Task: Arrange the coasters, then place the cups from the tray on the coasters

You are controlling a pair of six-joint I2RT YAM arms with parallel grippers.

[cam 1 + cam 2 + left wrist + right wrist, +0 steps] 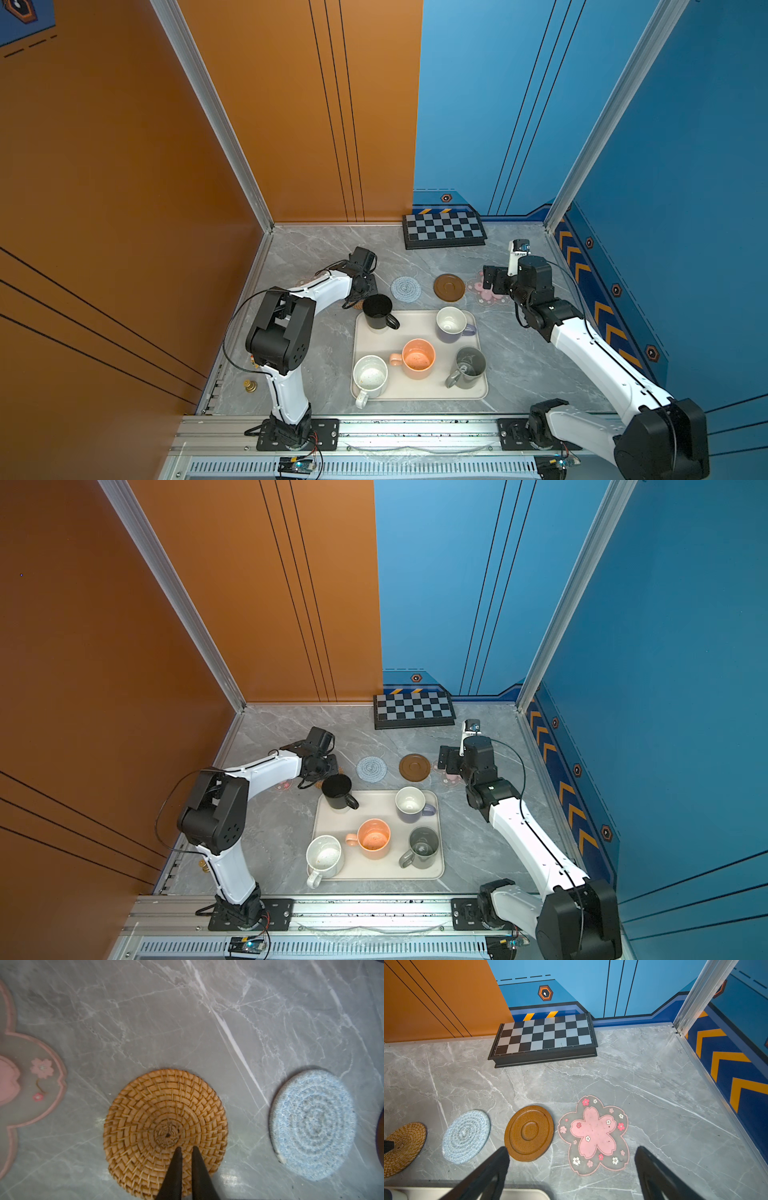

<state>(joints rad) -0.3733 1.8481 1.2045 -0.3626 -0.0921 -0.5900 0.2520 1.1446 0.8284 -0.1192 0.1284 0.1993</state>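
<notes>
Lying flat on the grey tabletop (207, 1022), the round woven straw coaster (166, 1122) sits beneath the left gripper (187, 1148), its jaws nearly together, tips near the coaster's centre; grip unclear. The right gripper (572, 1149) hangs over the pink flower coaster (593, 1132), jaws wide.

The cream-white tray (415, 328) is carrying the black cup (377, 311) at eleven o'clock, the lavender cup (451, 328) with its white inside at one, the peach-orange cup (417, 358) in the middle, the grey cup (469, 365) at five and the speckled white cup (370, 376) at seven. Past twelve o'clock, the straw coaster (165, 1118) is glowing golden in zigzag weave, the knitted coaster (311, 1126) is showing grey-blue rings, the wooden coaster (529, 1133) brown circles, and the flower coaster (593, 1136) pink petals dotted with tiny blossoms, its pink-edged twin (31, 1084) peeking at the straw's nine o'clock. The checkered board (544, 1036) is flashing black and grey squares over the white-veined grey marble tabletop (311, 257).
</notes>
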